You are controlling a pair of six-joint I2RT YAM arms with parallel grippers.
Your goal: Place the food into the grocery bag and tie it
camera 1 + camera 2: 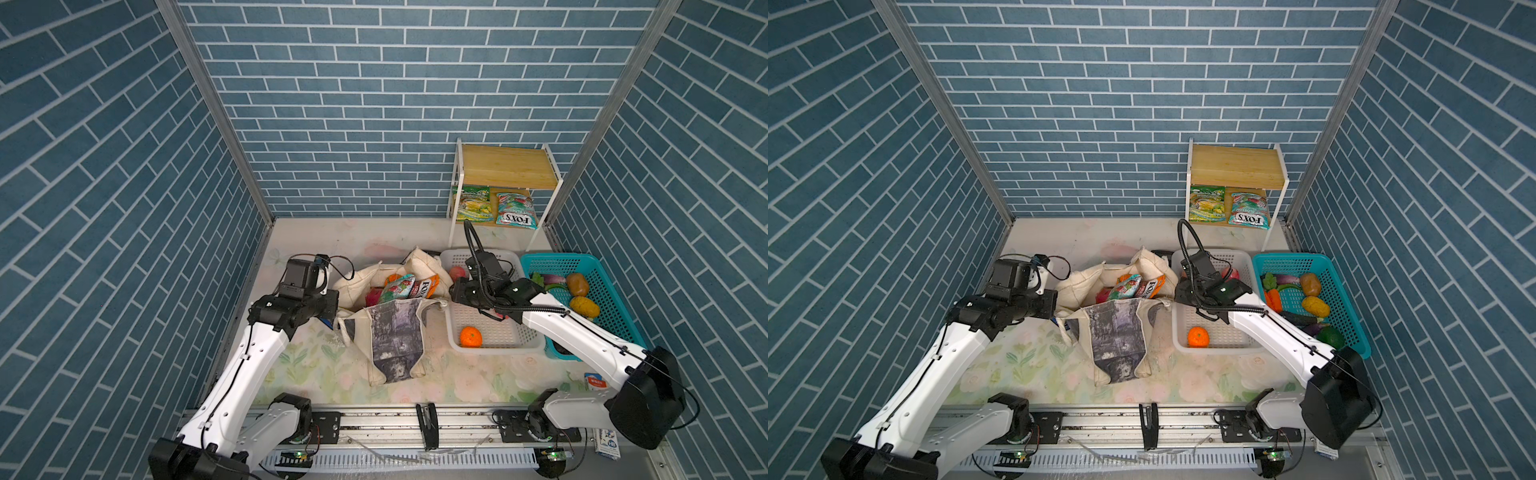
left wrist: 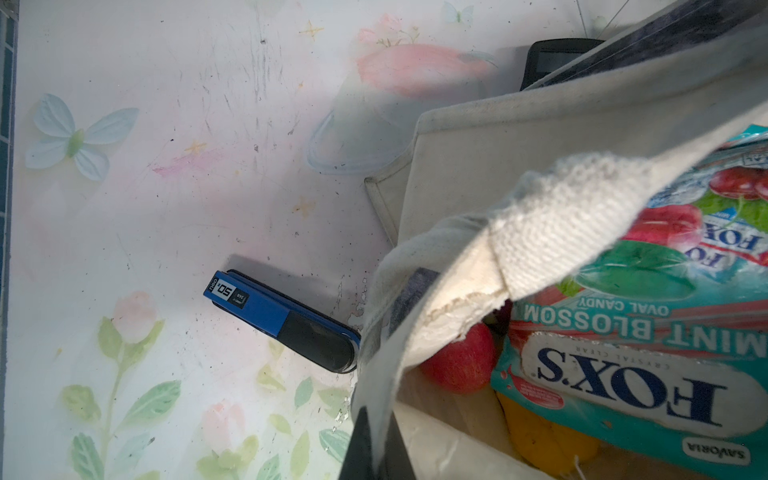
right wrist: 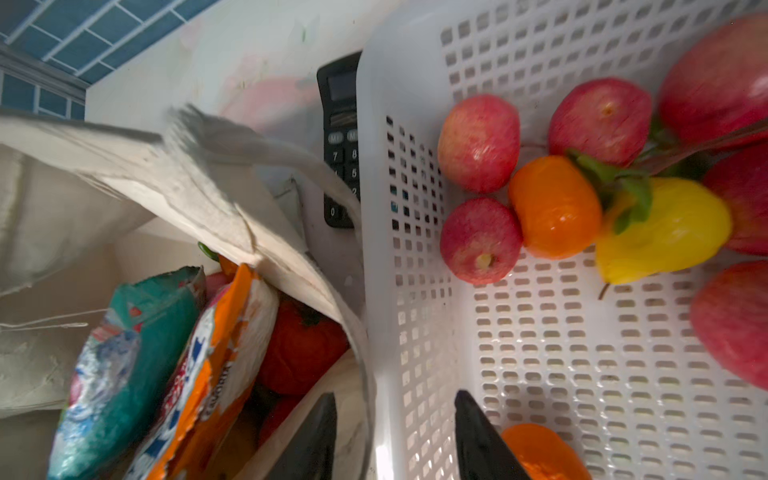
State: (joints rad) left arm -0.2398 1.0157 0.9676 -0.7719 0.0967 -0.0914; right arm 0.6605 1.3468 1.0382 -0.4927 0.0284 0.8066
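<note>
a cream grocery bag (image 1: 395,336) sits open in the middle of the tabletop (image 1: 316,365), with candy packets (image 1: 405,286) and a red fruit (image 2: 457,357) inside. the left fingers (image 2: 361,453) are clenched on the bag's left rim. the right fingers (image 3: 478,436) are spread apart, holding nothing, over the bag's right edge where it meets a white basket (image 1: 498,332). apples (image 3: 478,143) and an orange (image 1: 471,336) sit in that basket. a blue stapler (image 2: 282,324) lies just beside the bag's left side.
</note>
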